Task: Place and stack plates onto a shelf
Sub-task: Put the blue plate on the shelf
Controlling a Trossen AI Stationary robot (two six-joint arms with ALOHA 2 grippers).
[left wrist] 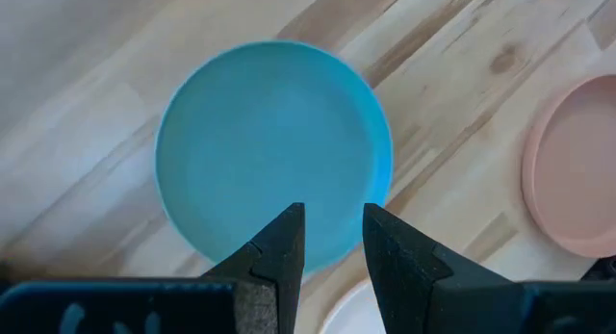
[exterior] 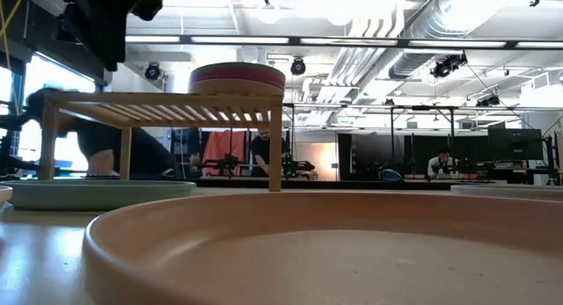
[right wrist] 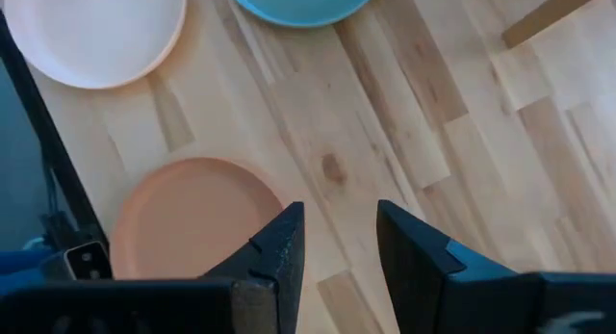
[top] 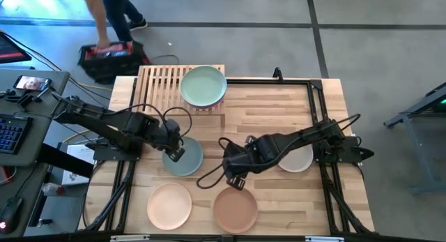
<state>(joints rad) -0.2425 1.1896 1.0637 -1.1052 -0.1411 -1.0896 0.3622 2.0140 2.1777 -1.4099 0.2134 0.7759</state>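
Note:
The light-wood slatted shelf (top: 162,85) stands at the table's far edge and carries a plate stack topped by a mint green plate (top: 203,85); the low view shows magenta and purple rims in the stack (exterior: 237,79). A grey-teal plate (top: 187,158) lies flat on the table. My left gripper (top: 174,153) hovers open above its edge (left wrist: 332,233) without touching it. My right gripper (top: 233,174) hangs open over bare wood (right wrist: 337,228), just beyond the brown plate (top: 235,208). A peach plate (top: 169,204) and a cream plate (top: 296,160) also lie flat.
The shelf's left half (top: 155,81) shows bare slats. A black frame rail (top: 313,95) runs along the table's right and far sides. Cables (top: 209,176) trail from the arms over the middle of the table. A person (top: 111,19) stands on the floor beyond the far edge.

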